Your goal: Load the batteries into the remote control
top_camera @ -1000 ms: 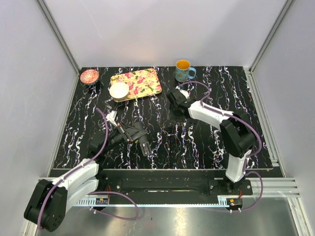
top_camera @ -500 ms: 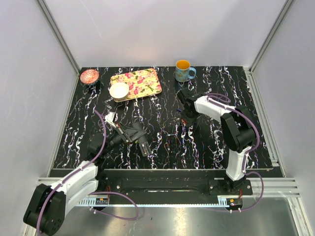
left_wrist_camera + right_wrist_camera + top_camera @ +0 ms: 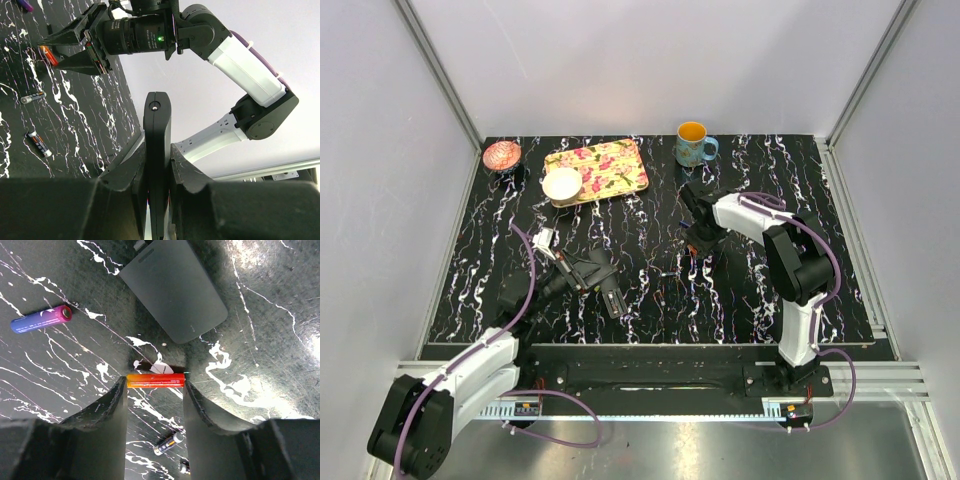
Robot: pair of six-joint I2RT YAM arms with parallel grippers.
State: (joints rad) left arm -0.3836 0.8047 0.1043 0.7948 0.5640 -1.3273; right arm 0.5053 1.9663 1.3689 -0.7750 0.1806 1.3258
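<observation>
My left gripper [image 3: 157, 146] is shut on the remote control [image 3: 157, 117], a slim black bar held edge-on; in the top view the remote [image 3: 613, 294] sticks out toward the table's front. My right gripper [image 3: 155, 385] is shut on the orange-red battery [image 3: 155, 380], gripped end to end between the fingertips just above the table. The left wrist view shows that gripper [image 3: 60, 50] with the battery. A purple-blue battery [image 3: 41, 320] lies to its left. Two dark batteries [image 3: 33, 97] lie nearby. No green battery is in view.
A flat dark battery cover [image 3: 175, 295] lies just beyond the right gripper. At the back stand a floral tray [image 3: 615, 160], a white bowl [image 3: 562, 184], a pink bowl [image 3: 502, 154] and a blue mug [image 3: 693, 143].
The right gripper has swung right and toward the front, down to the table, since one second ago. It has hardly moved in the last half second. The left arm holds still.
</observation>
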